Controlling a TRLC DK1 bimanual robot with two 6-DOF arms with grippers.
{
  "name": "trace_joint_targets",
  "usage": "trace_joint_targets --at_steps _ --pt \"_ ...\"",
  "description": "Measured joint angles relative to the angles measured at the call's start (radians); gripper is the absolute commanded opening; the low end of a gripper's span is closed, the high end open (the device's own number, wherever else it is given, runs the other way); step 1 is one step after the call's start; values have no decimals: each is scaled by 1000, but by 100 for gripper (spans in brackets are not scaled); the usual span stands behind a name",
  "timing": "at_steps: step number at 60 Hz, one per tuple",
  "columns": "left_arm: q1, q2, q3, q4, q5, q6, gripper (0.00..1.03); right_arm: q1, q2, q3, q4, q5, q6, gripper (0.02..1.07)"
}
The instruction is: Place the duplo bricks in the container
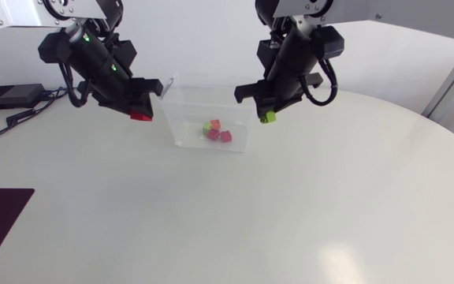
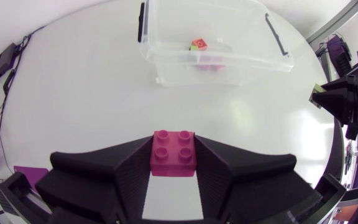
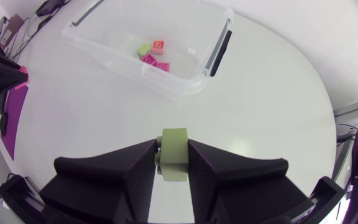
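Magenta brick (image 2: 173, 154), two-by-two studs, is clamped between the broad fingers of the left gripper (image 1: 139, 101). Both finger faces press on its sides, studs upward. This gripper hangs above the table just left of the clear container (image 1: 181, 126). It is outside the left wall, not over the opening.

The clear container stands at the far middle of the table with no lid on it. A small cluster of loose bricks (image 1: 217, 131) lies on its floor, toward the right side: one orange-red, one green beside it, and at least one magenta. They touch or nearly touch; I cannot tell which.

Right of the box is the right gripper (image 1: 267, 105), its jaws closed on a pale green brick (image 3: 174, 155), gripped from two sides. It hangs just beside the container's right wall and, like the other, is not above the opening.

Step in hand, as I judge it: the carry. Both arms are loaded and poised at opposite sides of the box, neither released.

The next move calls for each gripper to travel inward past the rim, high enough to clear the wall, then part its fingers over bare floor. The box is narrow, so the arms would converge. Safer to drop one at a time.
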Motion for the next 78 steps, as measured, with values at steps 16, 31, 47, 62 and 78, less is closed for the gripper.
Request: trace_joint_targets --at_steps 16,31,47,62,78 --pt "1 -26 44 159 0 1 23 0 -2 0 193 22 -1 21" --pt "1 -28 44 350 0 19 23 0 -18 -9 369 23 -37 21" --pt "1 28 58 467 0 20 23 -5 -24 -18 502 37 -76 21" --pt "1 148 132 512 0 20 23 -13 42 -16 598 56 -80 21" --pt "0 238 233 534 0 19 24 -17 156 56 607 67 -88 21"
